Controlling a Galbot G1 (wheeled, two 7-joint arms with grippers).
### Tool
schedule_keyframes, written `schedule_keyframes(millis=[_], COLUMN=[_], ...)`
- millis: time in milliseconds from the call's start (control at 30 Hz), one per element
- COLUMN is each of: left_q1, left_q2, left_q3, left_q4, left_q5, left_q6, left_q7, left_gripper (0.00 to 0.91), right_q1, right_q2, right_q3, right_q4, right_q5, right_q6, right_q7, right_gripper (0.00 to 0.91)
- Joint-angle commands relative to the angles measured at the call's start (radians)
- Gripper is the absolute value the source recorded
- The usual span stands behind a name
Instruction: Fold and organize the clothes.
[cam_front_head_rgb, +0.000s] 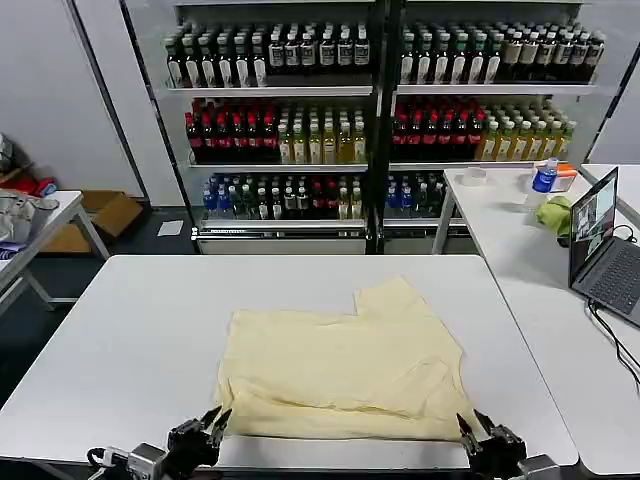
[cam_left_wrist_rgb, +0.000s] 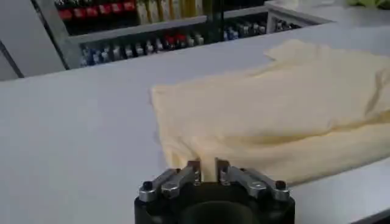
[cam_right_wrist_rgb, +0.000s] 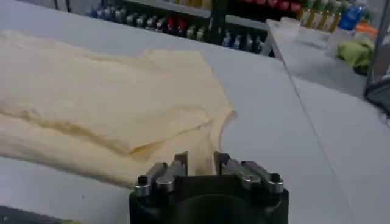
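The left end effector (cam_front_head_rgb: 213, 420) sits at the near edge of the white surface (cam_front_head_rgb: 120, 340), at about 7 o'clock from the T-shirt (cam_front_head_rgb: 345, 370), its two fingers apart with a narrow gap and their tips right at the shirt's near left corner; in the left wrist view the left end effector (cam_left_wrist_rgb: 207, 169) has cream fabric showing between the fingers, which are not pressed together on it. The right end effector (cam_front_head_rgb: 478, 428) waits at about 5 o'clock from the shirt, at its near right corner, fingers likewise parted; the right wrist view shows the right end effector (cam_right_wrist_rgb: 200, 161) with the hem lying just past its tips. The T-shirt lies flat and partly folded in the middle of the surface, one sleeve pointing toward 12 o'clock. Beyond it stand shelves of bottles (cam_front_head_rgb: 300, 130), and at 2 o'clock a laptop (cam_front_head_rgb: 600, 240) rests on a neighbouring surface.
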Motion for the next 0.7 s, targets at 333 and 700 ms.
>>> schedule_keyframes(millis=[333, 700], left_q1=[-0.452, -0.753], left_q2=[0.114, 0.098], left_q3=[0.096, 0.319], left_q4=[0.251, 0.482], left_q5=[-0.232, -0.255], left_q6=[0.018, 0.019], left_q7=[-0.078, -0.113], left_gripper=[0.907, 0.907], right_q1=[0.627, 1.019], right_q2=[-0.038, 0.011], right_q3=[-0.248, -0.440], right_q4=[-0.291, -0.634], right_q5=[0.171, 0.232], right_q6=[-0.014, -0.013], right_q7=[0.080, 0.101], right_gripper=[0.907, 0.907])
